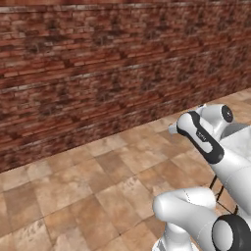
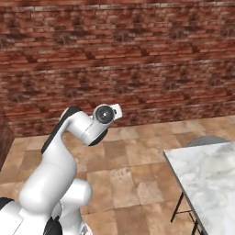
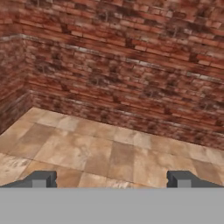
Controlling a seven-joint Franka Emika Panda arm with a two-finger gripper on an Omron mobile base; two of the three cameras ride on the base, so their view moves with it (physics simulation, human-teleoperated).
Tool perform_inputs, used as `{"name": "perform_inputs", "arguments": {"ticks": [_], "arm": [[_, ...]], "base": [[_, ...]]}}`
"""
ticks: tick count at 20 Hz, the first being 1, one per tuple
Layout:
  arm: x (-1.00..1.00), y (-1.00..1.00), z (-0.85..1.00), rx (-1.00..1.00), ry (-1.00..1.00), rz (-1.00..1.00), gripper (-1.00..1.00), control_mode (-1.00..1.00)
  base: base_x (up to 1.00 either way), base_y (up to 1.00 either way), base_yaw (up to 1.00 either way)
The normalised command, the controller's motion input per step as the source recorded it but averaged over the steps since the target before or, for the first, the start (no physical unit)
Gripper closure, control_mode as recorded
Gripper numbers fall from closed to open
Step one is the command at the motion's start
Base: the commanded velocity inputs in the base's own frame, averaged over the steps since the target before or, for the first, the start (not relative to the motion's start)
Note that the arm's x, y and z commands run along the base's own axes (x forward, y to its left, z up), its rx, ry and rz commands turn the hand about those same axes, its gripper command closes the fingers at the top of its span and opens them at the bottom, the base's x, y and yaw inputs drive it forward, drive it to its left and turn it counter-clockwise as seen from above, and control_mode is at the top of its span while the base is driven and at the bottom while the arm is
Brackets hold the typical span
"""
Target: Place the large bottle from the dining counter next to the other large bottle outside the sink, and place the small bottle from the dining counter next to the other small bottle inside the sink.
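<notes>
My gripper [image 3: 111, 179] is open, its two dark fingertips [image 3: 43, 178] standing far apart with nothing between them. It faces a red brick wall [image 3: 131, 65] and a bare tiled floor [image 3: 100, 148]. My white arm [image 2: 78, 133] is folded up over the base. A white marble counter top [image 2: 206, 174] reaches in from the right, and none of it that shows has anything on it. The large bottles, the small bottles and the sink are out of view.
The brick wall [image 1: 98, 73] runs across the whole scene ahead. Tiled floor [image 1: 73, 186] lies open between the base and the wall. A grey round seat [image 2: 205, 140] stands at the counter's far end, and dark thin legs [image 2: 181, 206] show under the top.
</notes>
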Motion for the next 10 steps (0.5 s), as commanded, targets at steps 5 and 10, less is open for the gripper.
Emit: {"name": "perform_inputs", "arguments": {"ticks": [5, 10], "arm": [[0.0, 0.0, 0.0, 0.0, 0.0, 0.0, -1.0, 1.0], [0.0, 0.0, 0.0, 0.0, 0.0, 0.0, -1.0, 1.0]], "base": [[0.57, 0.36, -0.14], [0.56, 0.33, -0.14]]}}
